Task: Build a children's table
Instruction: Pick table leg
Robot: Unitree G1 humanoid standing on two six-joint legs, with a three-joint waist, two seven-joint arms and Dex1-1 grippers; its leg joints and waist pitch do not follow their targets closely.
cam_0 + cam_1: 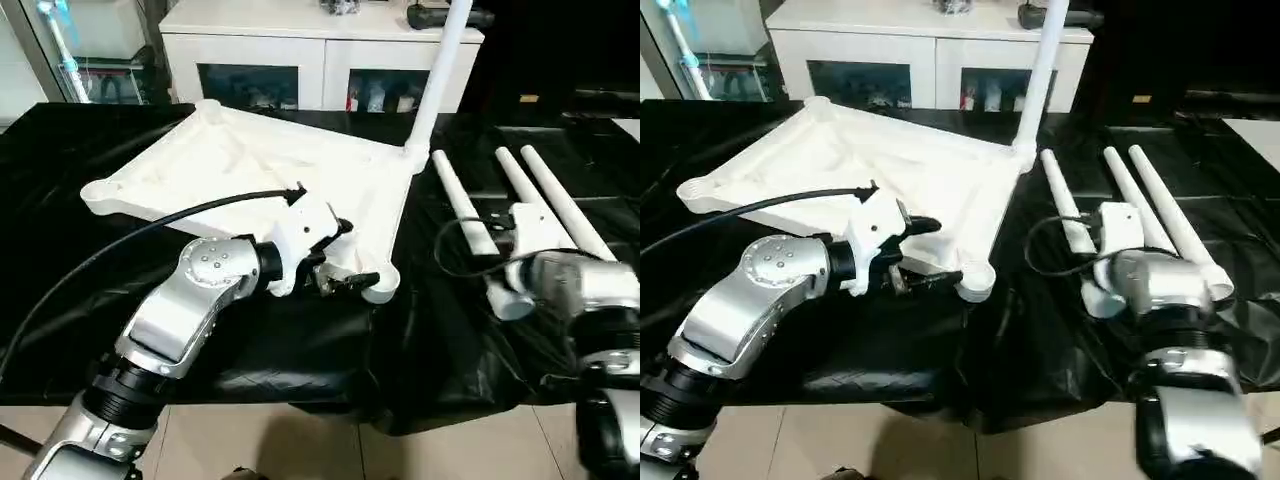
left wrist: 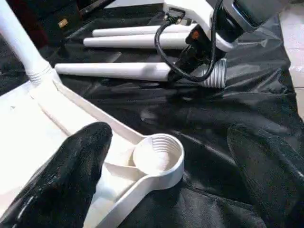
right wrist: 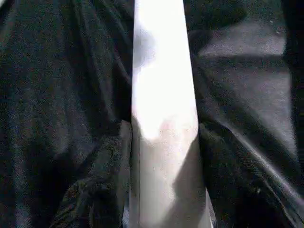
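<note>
The tabletop (image 1: 250,165) lies underside up on the black sheet (image 1: 80,250). The left gripper (image 2: 166,180), spread wide, straddles the near corner socket (image 2: 158,153). The right gripper (image 3: 164,142) appears pinched on a loose leg (image 3: 164,95); an off-centre grip risks rolling the leg away.

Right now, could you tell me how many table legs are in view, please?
4. One upright leg stands in the tabletop's far corner socket. Three lie on the black sheet beside it: the nearest leg at the right gripper, the middle leg, the outer leg.
</note>
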